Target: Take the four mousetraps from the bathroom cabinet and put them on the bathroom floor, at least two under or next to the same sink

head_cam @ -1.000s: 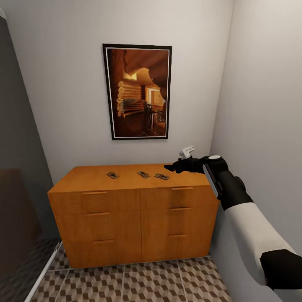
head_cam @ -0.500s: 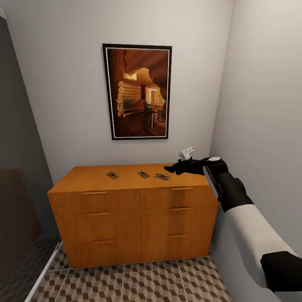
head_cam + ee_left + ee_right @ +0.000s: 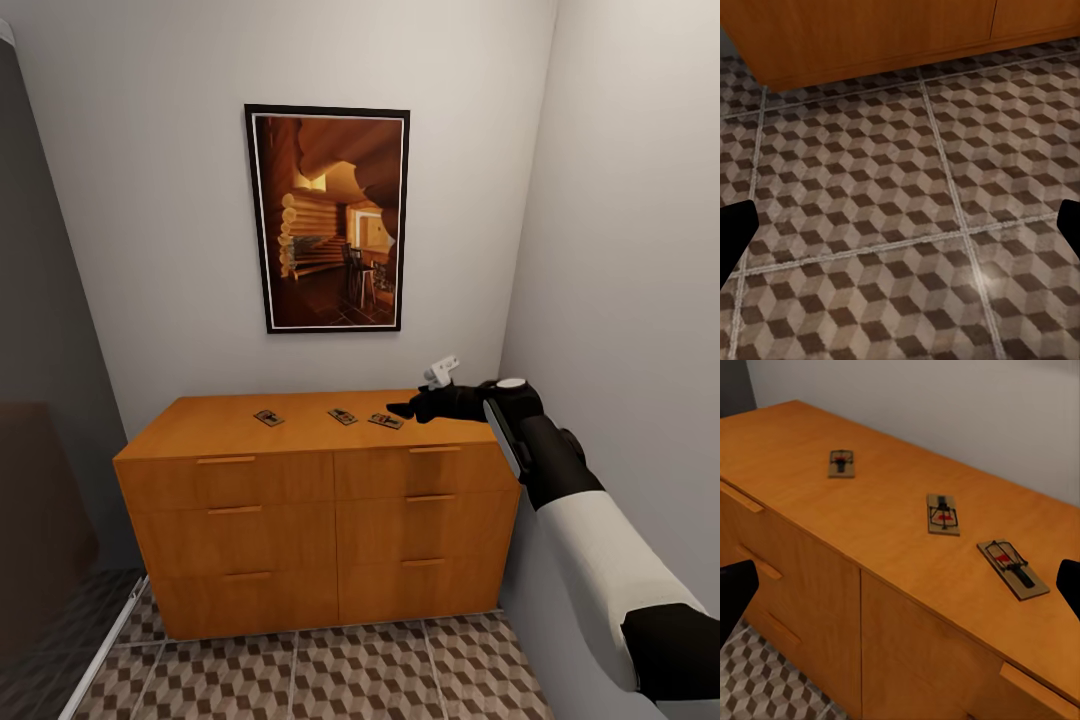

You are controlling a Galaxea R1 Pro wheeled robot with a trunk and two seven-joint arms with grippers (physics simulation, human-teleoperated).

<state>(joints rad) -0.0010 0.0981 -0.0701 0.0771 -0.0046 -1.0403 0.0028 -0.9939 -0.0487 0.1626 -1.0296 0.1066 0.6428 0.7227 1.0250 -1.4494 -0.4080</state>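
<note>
Since a second ago the right gripper (image 3: pixel 403 409), jaws spread, has dipped slightly toward the nearest of three flat tan wooden mousetraps (image 3: pixel 385 421) on the smooth orange-brown cabinet (image 3: pixel 300 500), while the left jaws hang spread over cube-patterned bathroom floor (image 3: pixel 900 225).

Smooth satin wooden cabinet (image 3: pixel 320 500); matt patterned bathroom floor (image 3: pixel 900 225).

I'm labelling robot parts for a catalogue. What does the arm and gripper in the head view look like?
The right arm has a white forearm shell between black, rounded segments at elbow and wrist. A pale grey strip runs along the wrist segment, topped by a round white cap. The right gripper is matte black with dark jaws, and a small white boxy module sits on top of it. No loose cables show.
</note>
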